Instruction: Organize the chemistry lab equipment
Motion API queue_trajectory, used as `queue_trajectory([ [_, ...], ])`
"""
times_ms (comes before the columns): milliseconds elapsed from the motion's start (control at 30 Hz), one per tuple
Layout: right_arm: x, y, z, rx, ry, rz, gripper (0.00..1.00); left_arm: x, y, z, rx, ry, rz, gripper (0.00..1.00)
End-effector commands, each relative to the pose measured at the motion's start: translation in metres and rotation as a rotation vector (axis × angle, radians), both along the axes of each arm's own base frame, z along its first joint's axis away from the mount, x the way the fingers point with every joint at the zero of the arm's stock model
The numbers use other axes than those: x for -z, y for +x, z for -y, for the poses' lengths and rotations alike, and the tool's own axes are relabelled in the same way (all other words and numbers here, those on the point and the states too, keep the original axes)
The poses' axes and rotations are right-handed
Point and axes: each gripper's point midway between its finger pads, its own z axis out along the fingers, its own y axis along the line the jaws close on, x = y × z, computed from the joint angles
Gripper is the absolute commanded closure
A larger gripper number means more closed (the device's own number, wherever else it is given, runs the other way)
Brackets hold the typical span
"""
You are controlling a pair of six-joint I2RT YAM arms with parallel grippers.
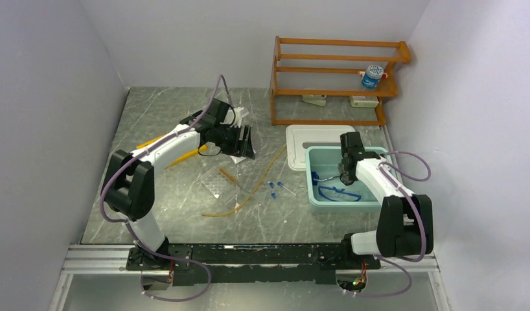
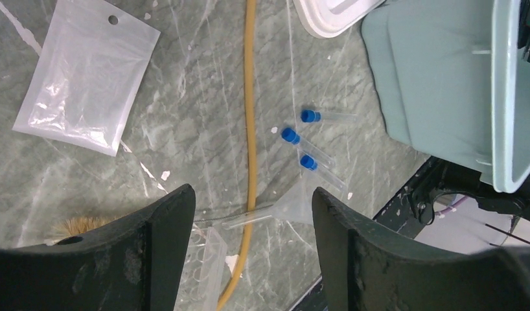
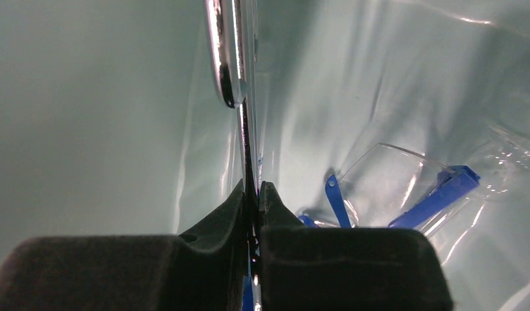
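Grey marbled surface: right fingers point(image 3: 184, 265) pinch the metal tongs point(image 3: 225, 58) inside the teal tub point(image 2: 437, 78), with the goggles point(image 3: 437, 194) just beyond them in the same tub. Left fingers point(image 2: 139, 259) are spread wide and empty, hovering left of the tub over the tan rubber tube point(image 2: 251, 116) and blue-capped tubes point(image 2: 289, 135). Risk: the thin tongs could twist or snag the goggles on release. The right wrist view shows that grip; from the top it's visible too.

This is a robot test bench set up as a chemistry lab. Plain white walls point(image 1: 55, 97) box in a grey marbled table point(image 1: 301, 220), with an aluminium rail point(image 1: 94, 259) along the frame's bottom. Blue-capped tubes point(image 2: 308, 146) and a tan rubber tube point(image 2: 251, 97) lie mid-frame. Blue-framed goggles point(image 1: 340, 193) sit in a teal tub point(image 1: 343, 203) at right, below an orange wooden shelf point(image 1: 327, 69).
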Motion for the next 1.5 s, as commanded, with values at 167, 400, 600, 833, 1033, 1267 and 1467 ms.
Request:
queue_trajectory([
  [167,0.015,0.020,-0.005,0.035,0.047,0.026,0.85,-0.004,0.020,0.002,0.012,0.023,0.054,0.31],
  [400,0.009,0.025,-0.001,0.040,0.026,0.019,0.60,-0.006,0.019,-0.001,0.009,0.029,0.067,0.31],
  [600,-0.015,0.023,0.005,0.025,-0.017,0.046,0.49,-0.011,0.019,-0.001,0.005,0.022,0.081,0.31],
  [833,-0.049,0.011,0.007,-0.033,-0.048,0.085,0.43,-0.015,0.020,-0.002,-0.023,0.009,0.097,0.31],
  [1033,-0.087,0.018,-0.001,-0.181,-0.081,0.177,0.43,-0.017,0.012,-0.003,-0.024,-0.011,0.103,0.32],
  [1267,-0.144,0.043,-0.049,-0.445,-0.132,0.326,0.46,-0.012,0.002,0.000,-0.017,-0.005,0.104,0.37],
  [1467,-0.176,0.052,-0.141,-0.758,-0.208,0.406,0.46,-0.010,0.001,-0.016,-0.114,0.058,0.114,0.40],
])
